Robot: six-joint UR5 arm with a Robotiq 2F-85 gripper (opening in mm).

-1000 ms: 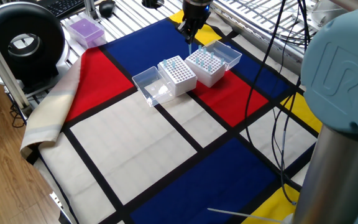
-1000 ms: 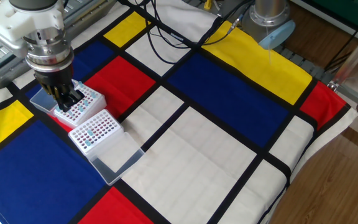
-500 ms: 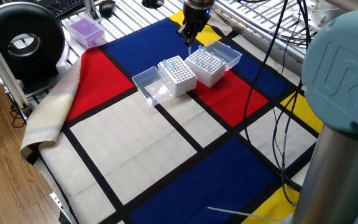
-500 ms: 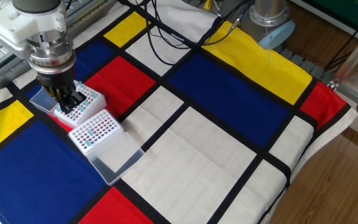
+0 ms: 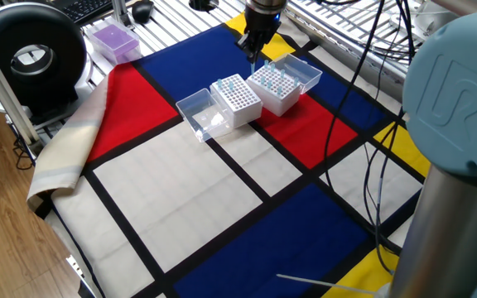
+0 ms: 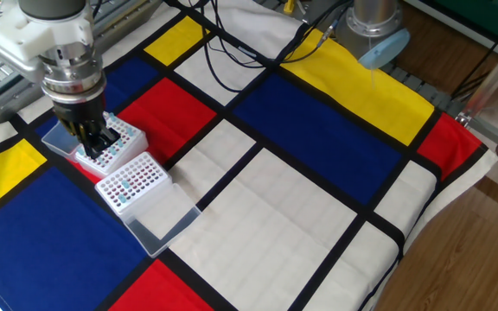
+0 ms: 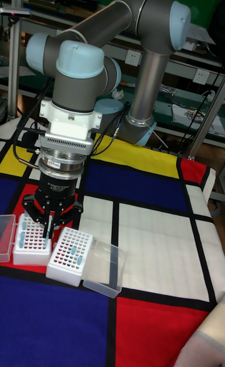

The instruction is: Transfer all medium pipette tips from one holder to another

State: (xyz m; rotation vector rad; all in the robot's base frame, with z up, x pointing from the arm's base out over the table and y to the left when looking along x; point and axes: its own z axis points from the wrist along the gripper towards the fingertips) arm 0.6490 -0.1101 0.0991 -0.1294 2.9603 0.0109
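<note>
Many medium pipette tips (image 7: 70, 251), pale blue, slender, translucent

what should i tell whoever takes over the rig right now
Pincer: above the rack with more tips, fingers close together around what looks like one blue tip; grip not certain from these views.
Racks: two white racks side by side on the cloth, each with its clear lid open. The other rack stands beside it.
Done: several tips already sit in the rack under the pincer.
Left: a few tips are still in the other rack. Likely next step is lowering this tip into a free hole in the rack below and letting go, then repeating.
</note>
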